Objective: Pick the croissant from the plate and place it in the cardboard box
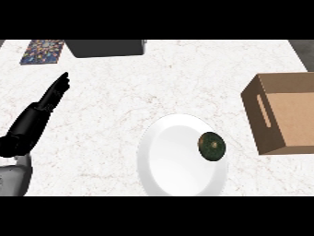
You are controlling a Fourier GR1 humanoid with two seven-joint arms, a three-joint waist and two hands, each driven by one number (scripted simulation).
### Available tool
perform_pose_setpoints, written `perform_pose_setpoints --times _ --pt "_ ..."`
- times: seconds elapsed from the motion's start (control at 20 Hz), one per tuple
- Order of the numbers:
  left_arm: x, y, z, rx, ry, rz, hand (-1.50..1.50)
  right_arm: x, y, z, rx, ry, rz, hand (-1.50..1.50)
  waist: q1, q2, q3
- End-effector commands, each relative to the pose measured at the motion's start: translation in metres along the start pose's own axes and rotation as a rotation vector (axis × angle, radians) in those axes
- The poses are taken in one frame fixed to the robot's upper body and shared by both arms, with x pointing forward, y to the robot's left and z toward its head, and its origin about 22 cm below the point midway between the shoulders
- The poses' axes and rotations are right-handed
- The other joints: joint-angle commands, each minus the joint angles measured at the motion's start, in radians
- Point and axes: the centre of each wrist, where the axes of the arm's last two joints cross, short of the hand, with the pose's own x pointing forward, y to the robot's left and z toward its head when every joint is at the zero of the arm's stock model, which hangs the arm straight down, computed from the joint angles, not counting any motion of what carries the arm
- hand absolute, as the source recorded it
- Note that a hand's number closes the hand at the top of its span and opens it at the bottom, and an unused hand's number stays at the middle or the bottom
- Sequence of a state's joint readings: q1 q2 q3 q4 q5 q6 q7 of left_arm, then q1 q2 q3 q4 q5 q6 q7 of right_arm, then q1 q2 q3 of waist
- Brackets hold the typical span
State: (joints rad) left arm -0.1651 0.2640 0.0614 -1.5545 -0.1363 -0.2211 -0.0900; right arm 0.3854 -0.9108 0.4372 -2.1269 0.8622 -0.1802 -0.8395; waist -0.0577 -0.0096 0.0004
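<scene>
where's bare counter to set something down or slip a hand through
The widest bare patch lies mid-counter, between the left hand, the white plate, the dark grey box and the cardboard box. It is tight between the plate and the cardboard box, beside the dark green round item.
</scene>
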Motion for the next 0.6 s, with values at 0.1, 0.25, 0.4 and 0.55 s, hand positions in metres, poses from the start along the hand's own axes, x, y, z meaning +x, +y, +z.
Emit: perform_pose_setpoints --times 0.1,0.25,0.4,0.55 --pt "0.000 0.008 0.005 0.008 0.005 0.005 0.00 0.005 -0.047 0.029 -0.211 0.103 -0.030 1.50 0.005 0.002 -0.001" --pt "0.004 -0.002 0.006 0.001 -0.001 0.008 0.00 0.002 -0.056 0.042 -0.331 0.254 -0.124 1.50 0.005 0.001 -0.001" --pt "0.013 0.001 -0.001 -0.020 0.000 0.020 0.00 -0.014 -0.070 0.068 -0.413 0.408 -0.152 1.50 0.022 0.005 -0.001" --pt "0.007 0.001 -0.006 -0.042 -0.017 0.028 0.00 -0.029 -0.102 0.079 -0.485 0.501 -0.170 1.50 0.039 0.010 -0.002"
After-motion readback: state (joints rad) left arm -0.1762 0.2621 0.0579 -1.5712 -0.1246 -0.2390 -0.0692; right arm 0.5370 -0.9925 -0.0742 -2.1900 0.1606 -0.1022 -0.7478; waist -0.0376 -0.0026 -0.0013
